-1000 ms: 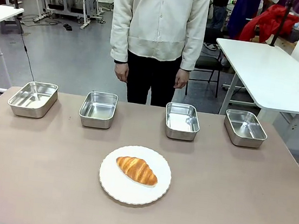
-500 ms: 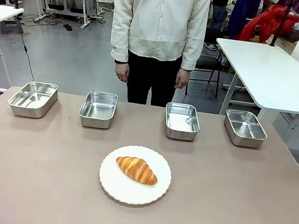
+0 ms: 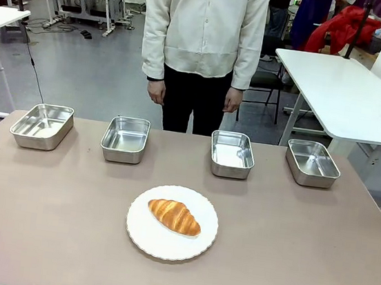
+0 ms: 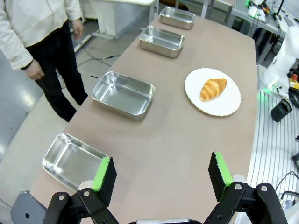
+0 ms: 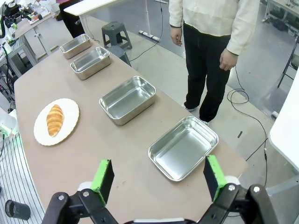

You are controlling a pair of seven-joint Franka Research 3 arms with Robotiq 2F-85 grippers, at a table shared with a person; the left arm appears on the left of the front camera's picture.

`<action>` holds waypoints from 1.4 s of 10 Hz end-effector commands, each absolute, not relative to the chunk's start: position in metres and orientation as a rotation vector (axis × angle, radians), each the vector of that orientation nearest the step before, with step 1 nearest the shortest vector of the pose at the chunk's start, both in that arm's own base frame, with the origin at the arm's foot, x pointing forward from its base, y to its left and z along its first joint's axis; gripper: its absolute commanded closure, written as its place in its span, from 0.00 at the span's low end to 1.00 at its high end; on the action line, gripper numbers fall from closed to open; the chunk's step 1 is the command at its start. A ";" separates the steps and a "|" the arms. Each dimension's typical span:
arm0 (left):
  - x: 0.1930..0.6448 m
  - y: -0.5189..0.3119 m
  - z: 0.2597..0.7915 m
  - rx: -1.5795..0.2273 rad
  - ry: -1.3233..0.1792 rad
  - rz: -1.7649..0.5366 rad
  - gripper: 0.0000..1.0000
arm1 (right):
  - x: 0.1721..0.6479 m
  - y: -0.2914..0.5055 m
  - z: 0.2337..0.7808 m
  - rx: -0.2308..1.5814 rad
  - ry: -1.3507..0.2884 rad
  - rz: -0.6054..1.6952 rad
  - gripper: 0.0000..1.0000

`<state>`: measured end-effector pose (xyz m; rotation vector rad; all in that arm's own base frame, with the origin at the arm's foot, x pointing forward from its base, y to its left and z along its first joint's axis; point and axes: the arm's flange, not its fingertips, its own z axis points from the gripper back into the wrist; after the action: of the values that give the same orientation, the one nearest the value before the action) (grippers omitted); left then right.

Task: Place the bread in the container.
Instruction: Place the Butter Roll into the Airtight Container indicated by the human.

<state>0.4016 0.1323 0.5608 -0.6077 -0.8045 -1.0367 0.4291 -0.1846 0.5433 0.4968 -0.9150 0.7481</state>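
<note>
Front view: four steel pans stand in a row along the far side of the table (image 3: 287, 259), well apart from one another: the far-left pan (image 3: 38, 140), the second pan (image 3: 121, 155), the third pan (image 3: 230, 172) and the far-right pan (image 3: 311, 180). Each shows a bare, shiny bottom. The croissant (image 3: 174, 216) lies in none of them. It rests on a round white plate (image 3: 163, 250) nearer the robot's side, about level with the gap between the second and third pans, with its length running slantwise across the plate. A person stands behind the table with both arms hanging down, one hand (image 3: 156, 91) and the other hand (image 3: 232, 100) loose at the sides and clear of the table. In the left wrist view the left gripper (image 4: 161, 168) hangs above the table's end with its jaws spread wide and nothing between them, the far-left pan just beyond its finger. In the right wrist view the right gripper (image 5: 157, 170) is likewise spread wide and unloaded, held above the other end of the table, with the far-right pan lying between and just beyond its green pads (image 5: 103, 175).
</note>
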 end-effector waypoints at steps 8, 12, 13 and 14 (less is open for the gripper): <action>0.400 0.132 0.562 -0.605 -0.791 -1.040 0.00 | 0.430 -0.183 0.544 0.503 -0.920 0.745 0.00; 0.400 0.132 0.562 -0.605 -0.791 -1.040 0.00 | 0.430 -0.183 0.544 0.503 -0.920 0.745 0.00; 0.400 0.132 0.562 -0.605 -0.791 -1.040 0.00 | 0.430 -0.183 0.544 0.503 -0.920 0.745 0.00; 0.400 0.132 0.562 -0.605 -0.791 -1.040 0.00 | 0.430 -0.183 0.544 0.503 -0.920 0.745 0.00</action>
<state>0.4016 0.1323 0.5608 -0.6077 -0.8045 -1.0368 0.4291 -0.1846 0.5433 0.4968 -0.9150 0.7480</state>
